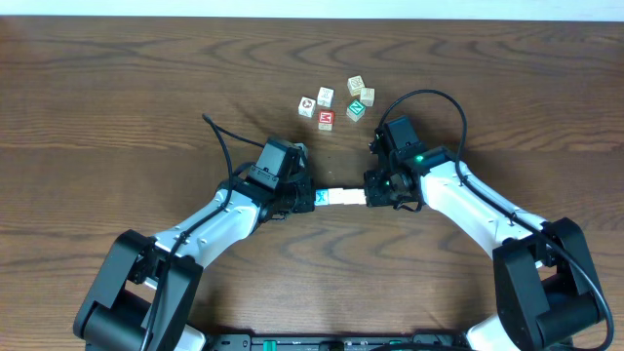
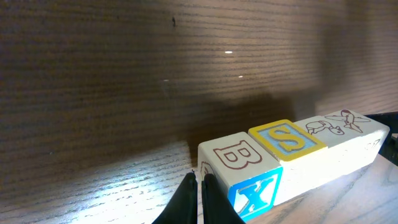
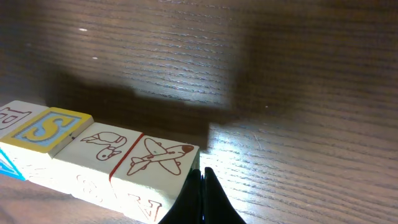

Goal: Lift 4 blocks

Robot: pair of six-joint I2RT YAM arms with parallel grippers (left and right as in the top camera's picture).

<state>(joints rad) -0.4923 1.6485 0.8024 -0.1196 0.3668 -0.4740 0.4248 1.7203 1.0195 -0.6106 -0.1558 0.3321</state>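
4 small wooden alphabet blocks (image 1: 341,197) squeezed in a row between left gripper (image 2: 200,186) and right gripper (image 3: 203,180), both closed tight; 6 loose wooden cubes (image 1: 326,119) lie apart; letters show in wrist and overhead views.

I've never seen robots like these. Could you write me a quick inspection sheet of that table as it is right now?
Surface: dark wood-grain table, no spills seen.
Job's things: four blocks in a row, squeezed end to end between the grippers; the shadow lies apart from the row, so it looks lifted.
Clutter: six loose cubes clustered beyond the arms, including a red-faced cube and a green-faced cube.
Grippers: left gripper shut, tips against the X block; right gripper shut, tips against the plane block.
Cables: a black cable loops off each arm, away from the blocks.
Surroundings: nothing seen.
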